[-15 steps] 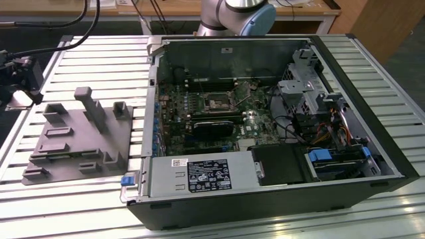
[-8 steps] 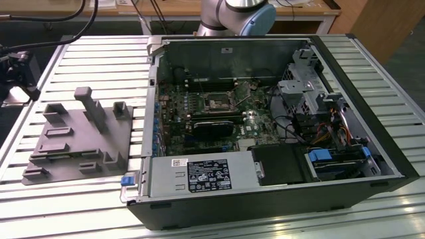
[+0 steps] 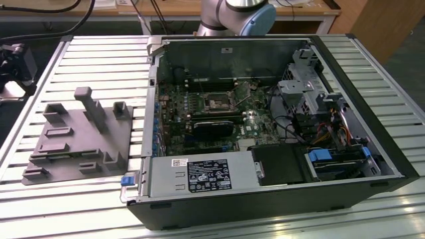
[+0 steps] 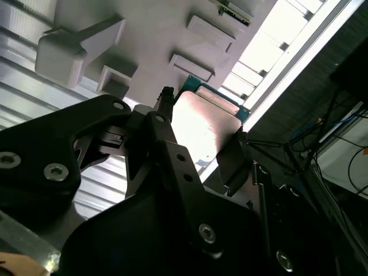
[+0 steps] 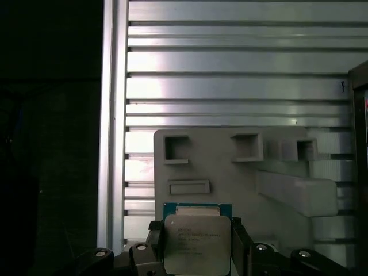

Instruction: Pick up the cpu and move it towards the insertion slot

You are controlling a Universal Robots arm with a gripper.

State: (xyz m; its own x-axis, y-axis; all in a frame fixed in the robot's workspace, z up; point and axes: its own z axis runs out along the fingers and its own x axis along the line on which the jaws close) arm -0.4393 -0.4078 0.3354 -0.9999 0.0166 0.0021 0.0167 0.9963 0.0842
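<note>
— So, the exterior view first?
— One open computer case [image 3: 265,211] sits on the slatted table [image 3: 99,50]. Inside it is one insertion slot [image 3: 218,103], a dark square in a silver frame. One grey fixture plate [image 3: 86,140] lies at the exterior view's left.
— And the second wrist view?
— One cpu [image 4: 210,118], pale metal top with a teal edge. The gripper [image 4: 198,135] has it clamped between two black fingers [image 4: 164,129], by the plate's edge.
— First wrist view?
— One chip again: a silvery square with faint print and a green rim, a finger against each side.

Within computer case [image 3: 219,211], insertion slot [image 3: 218,103]
</note>
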